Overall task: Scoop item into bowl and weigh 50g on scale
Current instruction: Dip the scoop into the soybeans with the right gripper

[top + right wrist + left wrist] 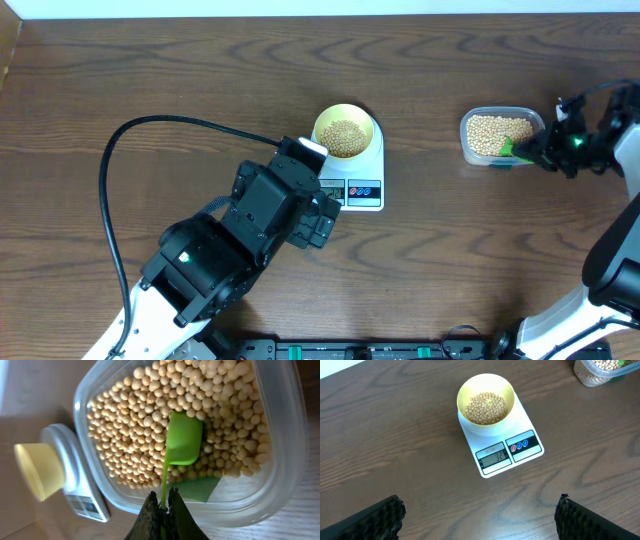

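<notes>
1. Beans [489, 407]: a layer of small round tan beans sits in the yellow bowl [465, 390], filling the lower part and lying well below the rim.
2. The bowl stands upright on the white scale [527, 422], at the end away from the display. The grey display and the red and blue buttons lie just beside the bowl. The display is lit with digits, too small to read with confidence.
3. The scale lies flat on the dark wood table [150, 60], near its middle.
4. Left gripper [480, 499]: fingers spread wide apart, holding nothing. It hangs above the table at the scale's display end, and in the overhead view it hides part of that end.
5. Clear plastic tub [282, 460]: stands to the right, well apart from the scale, and holds a second batch of beans [135, 425].
6. Green scoop [185, 440]: its head lies inside the tub among the beans, green face showing.
7. Right gripper [164, 510]: fingers clamped together on the scoop's thin handle, at the tub's near wall.
</notes>
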{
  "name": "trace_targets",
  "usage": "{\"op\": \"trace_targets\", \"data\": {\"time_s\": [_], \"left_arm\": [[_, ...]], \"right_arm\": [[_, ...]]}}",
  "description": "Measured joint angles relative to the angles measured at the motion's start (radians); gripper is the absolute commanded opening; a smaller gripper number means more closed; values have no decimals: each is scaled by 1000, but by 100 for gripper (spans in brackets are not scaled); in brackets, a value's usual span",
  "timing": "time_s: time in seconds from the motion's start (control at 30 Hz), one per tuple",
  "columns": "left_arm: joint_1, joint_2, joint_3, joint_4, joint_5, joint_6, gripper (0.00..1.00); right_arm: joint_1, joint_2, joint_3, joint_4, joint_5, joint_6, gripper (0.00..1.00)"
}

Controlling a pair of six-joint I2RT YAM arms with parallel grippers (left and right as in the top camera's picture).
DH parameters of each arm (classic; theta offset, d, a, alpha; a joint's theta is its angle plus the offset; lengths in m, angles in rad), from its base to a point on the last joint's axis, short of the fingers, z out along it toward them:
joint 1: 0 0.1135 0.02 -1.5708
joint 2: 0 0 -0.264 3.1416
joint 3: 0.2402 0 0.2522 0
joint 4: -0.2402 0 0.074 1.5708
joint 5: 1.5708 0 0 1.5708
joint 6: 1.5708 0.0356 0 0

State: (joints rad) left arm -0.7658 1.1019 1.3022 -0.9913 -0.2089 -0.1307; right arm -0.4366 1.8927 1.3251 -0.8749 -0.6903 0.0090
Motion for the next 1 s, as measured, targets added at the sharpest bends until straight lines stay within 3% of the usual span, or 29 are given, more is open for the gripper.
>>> {"op": "trace_targets", "data": {"time_s": [0.4,1.0], "left_arm": [[0,0,0,0,0,0,98],[0,0,0,0,0,0,98]], "right_arm": [[-93,18,-82,24,-254,-134,1],[-155,18,-109,24,-410,-214,1]]}}
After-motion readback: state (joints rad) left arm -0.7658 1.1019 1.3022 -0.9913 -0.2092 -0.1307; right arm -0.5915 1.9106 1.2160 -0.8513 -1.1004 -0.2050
